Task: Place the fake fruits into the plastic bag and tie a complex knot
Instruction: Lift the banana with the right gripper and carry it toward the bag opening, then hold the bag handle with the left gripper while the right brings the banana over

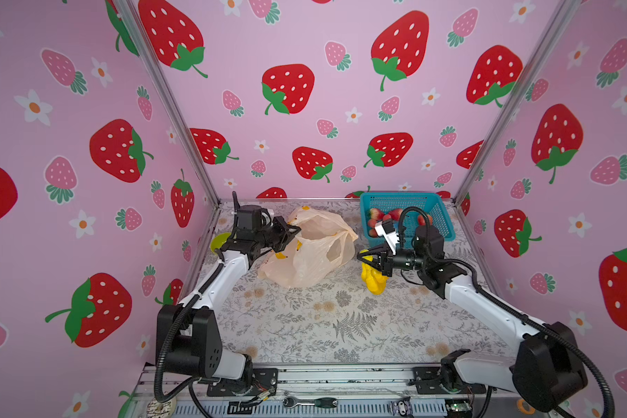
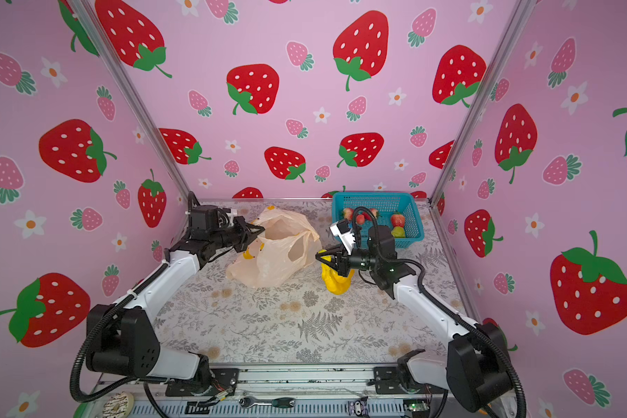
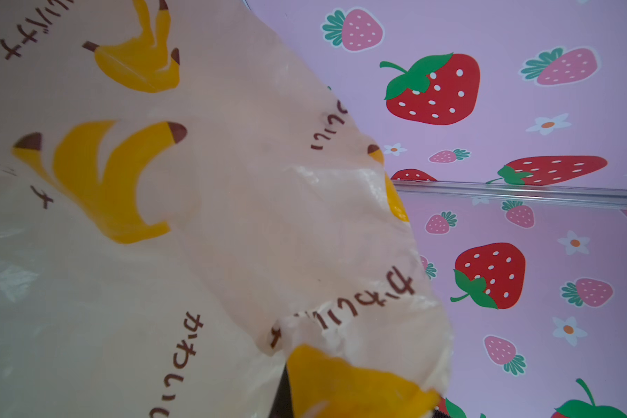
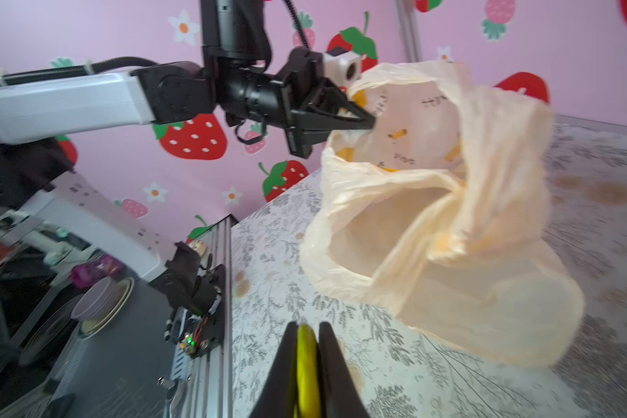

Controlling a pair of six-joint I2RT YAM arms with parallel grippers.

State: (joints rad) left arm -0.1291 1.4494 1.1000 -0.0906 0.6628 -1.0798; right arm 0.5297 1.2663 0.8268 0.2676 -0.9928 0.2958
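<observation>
Our right claw (image 1: 363, 257), right of centre in both top views, is clamped narrow on the yellow banana bunch (image 1: 374, 281), just beside the bag. Our left claw (image 1: 294, 231), left of centre, is pinched shut on the rim of the peach plastic bag (image 1: 319, 260), lifting its mouth. We judge this the loading step: next the bunch must go leftward into that sagging mouth. The count is one bag, one bunch, and in the blue basket (image 1: 440, 217), upper right of the table, several red fruits (image 2: 398, 219) and one green fruit (image 2: 398, 231), partly hidden by a cable.
</observation>
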